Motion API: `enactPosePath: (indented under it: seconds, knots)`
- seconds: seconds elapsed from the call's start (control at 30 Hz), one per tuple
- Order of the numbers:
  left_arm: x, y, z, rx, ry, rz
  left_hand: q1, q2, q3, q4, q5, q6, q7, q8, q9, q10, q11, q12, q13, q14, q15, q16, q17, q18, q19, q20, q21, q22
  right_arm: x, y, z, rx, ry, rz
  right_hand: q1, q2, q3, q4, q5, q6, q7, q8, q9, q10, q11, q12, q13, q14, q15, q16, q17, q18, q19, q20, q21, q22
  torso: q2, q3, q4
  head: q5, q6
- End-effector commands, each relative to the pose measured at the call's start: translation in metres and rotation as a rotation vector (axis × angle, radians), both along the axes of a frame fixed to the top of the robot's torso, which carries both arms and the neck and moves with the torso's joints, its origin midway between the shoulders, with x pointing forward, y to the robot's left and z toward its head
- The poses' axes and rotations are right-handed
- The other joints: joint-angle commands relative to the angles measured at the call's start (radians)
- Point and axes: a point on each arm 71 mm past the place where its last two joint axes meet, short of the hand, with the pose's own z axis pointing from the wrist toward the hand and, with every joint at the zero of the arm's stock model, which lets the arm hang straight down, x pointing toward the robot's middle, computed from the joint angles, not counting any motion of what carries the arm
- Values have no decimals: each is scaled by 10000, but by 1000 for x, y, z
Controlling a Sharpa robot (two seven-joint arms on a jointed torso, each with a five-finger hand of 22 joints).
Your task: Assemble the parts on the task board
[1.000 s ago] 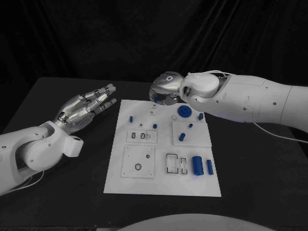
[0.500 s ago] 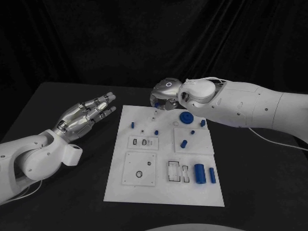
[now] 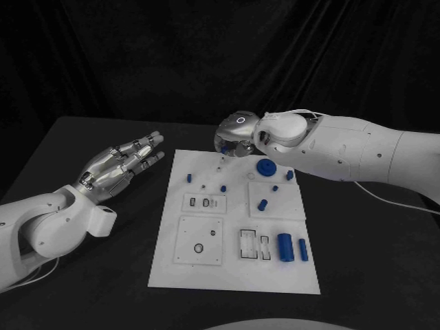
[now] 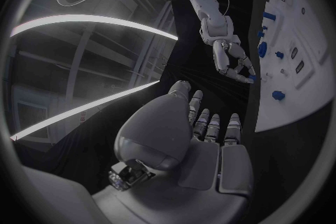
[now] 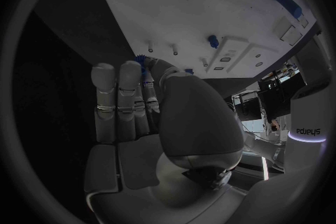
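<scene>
Over the far edge of the task board (image 3: 235, 271), right hand (image 3: 236, 135) pinching a small blue part (image 5: 142, 60), left hand (image 3: 121, 165) beside the board, fingers spread, holding nothing.

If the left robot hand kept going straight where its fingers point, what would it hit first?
Probably the right silver robot hand, pinching a small blue part; the left silver robot hand aims that way, though depth is unclear.

White task board (image 3: 235, 268) on the black table (image 3: 379, 261), dotted with blue parts (image 3: 285, 247). White arms both sides, silver on the left hand (image 3: 121, 163) and the right hand (image 3: 236, 135). A blue gear-like disc (image 3: 267, 167) sits far right on the board.
</scene>
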Motion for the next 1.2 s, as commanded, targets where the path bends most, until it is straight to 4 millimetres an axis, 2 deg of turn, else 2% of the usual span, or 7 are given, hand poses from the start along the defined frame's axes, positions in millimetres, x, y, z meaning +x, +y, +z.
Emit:
enactPosePath:
  seconds: [0.03,0.27,0.63,0.97,1.2]
  knots:
    - [0,-2,3,-178,-153,-95,94,-6,65,8,46,41,9,52,14,-8,89,28,9,0,66,68,17,199,29,68,31,16,-1,-2,-2,-99,130,-90,-5,-105,69,-3,-42,-89,-1,-58,0,96,-108,-51,1,-88,-3,-62,-21,-195,-8,42,58,41,-15,3,-30,8,-57]
    - [1,-1,2,-167,-146,-96,94,-6,65,8,46,41,9,52,14,-8,89,28,9,0,66,68,17,199,29,68,31,16,0,-6,-5,-220,291,-216,-2,-107,87,-1,-43,-138,-7,-99,-4,79,-108,-86,-1,-121,3,-97,-62,-205,-10,47,83,97,-41,-17,-57,18,-125]
    - [2,-2,2,-170,-133,-138,95,-4,76,10,46,45,13,56,14,-11,93,21,7,7,76,81,22,199,31,71,33,17,-1,-6,-10,-249,403,-207,1,-111,110,0,-39,-201,-9,-152,-11,69,-104,-125,0,-160,10,-132,-99,-210,-31,53,91,137,-37,-16,-52,61,-220]
    - [3,-2,2,-160,-122,-157,97,-1,86,10,46,49,15,58,14,-10,96,23,7,12,83,91,26,199,33,73,34,17,-2,-4,-13,-223,422,-159,-24,-109,115,21,-45,-243,-2,-188,-15,68,-93,-147,2,-165,15,-122,-76,-211,-47,58,88,152,-36,-20,-26,25,-248]
    - [3,-2,1,-146,-97,-182,98,2,94,11,46,49,17,60,14,-12,98,21,6,18,90,100,29,199,33,75,34,18,-2,-3,-13,-189,395,-112,-32,-107,117,29,-48,-256,0,-199,-17,69,-92,-152,3,-169,17,-128,-85,-212,-49,59,91,160,-40,-25,-35,33,-260]
